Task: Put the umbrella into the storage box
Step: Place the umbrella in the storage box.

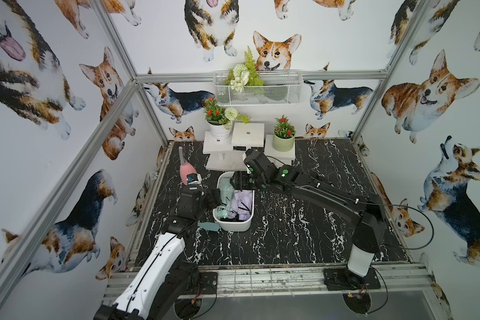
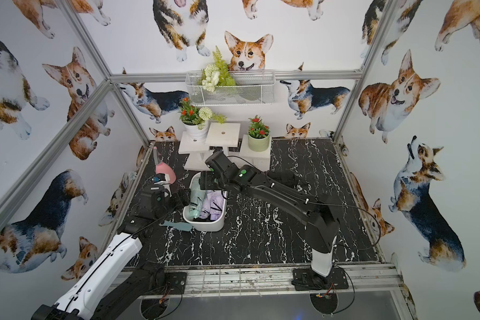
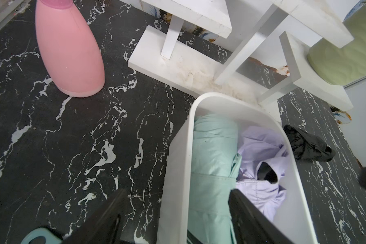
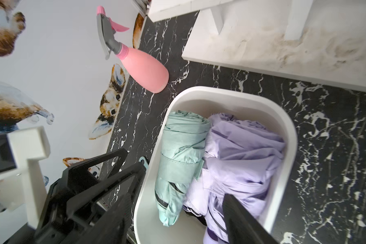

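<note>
Box [image 4: 230, 93] looks like smooth white plastic to me, slight sheen. Mint umbrella [image 4: 182, 152] is matt cloth, creased. Lilac umbrella [image 4: 241, 152] is the same kind of cloth, way more crumpled. Table [image 3: 72, 137] is black marble-look, white veins, low sheen. Bottle [image 3: 70, 52] is smooth pink plastic. Stand [image 4: 273, 42] is white, scuffed and stained. Basket [image 1: 275, 92] is white wire mesh.

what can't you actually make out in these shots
Storage box far end: top views, partly behind the right arm.
Spray bottle nozzle: left wrist view, cut off by the edge.
Teal flat thing beside the box: too small in top views to identify.
Box floor: all views, mostly buried under the mint umbrella and lilac umbrella.
</note>
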Available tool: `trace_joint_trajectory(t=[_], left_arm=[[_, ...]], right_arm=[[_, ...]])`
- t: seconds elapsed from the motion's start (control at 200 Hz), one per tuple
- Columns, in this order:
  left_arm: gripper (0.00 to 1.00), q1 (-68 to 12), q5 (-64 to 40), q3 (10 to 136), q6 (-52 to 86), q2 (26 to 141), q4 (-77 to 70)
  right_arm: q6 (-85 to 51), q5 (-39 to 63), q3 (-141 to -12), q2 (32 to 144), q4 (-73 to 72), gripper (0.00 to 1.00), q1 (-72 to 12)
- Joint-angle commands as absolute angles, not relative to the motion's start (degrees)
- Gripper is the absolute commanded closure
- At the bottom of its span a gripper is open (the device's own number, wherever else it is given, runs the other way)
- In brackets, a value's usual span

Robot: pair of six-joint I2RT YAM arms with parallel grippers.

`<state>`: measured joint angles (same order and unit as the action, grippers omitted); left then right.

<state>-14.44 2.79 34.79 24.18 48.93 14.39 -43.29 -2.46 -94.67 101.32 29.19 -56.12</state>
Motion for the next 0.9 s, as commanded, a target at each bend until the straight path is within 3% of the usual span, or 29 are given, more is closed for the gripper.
trace_joint_trajectory(t=[0.0,0.205,0.545,0.736,0.891], left_arm=[[0.19,-14.33,1.71,34.65,23.07,49.05,13.46],[0.2,-14.5,-1.32,34.71,22.02,50.97,11.98],[0.2,-14.83,-3.27,35.78,21.19,54.04,11.69],[0.2,-14.9,-3.34,35.42,21.25,53.7,11.25],[0.21,-15.02,-3.87,35.24,21.27,53.72,11.07]], right_arm=[[-39.12,-3.37,-89.95,96.88,30.6,0.28,-52.38],[-21.85,-3.22,-84.23,91.64,38.29,0.29,-44.99],[9.18,1.15,-78.22,93.32,42.44,0.24,-29.52],[19.67,1.0,-77.98,97.69,41.55,0.2,-25.63],[24.85,-5.26,-81.66,102.89,43.39,0.18,-24.8]])
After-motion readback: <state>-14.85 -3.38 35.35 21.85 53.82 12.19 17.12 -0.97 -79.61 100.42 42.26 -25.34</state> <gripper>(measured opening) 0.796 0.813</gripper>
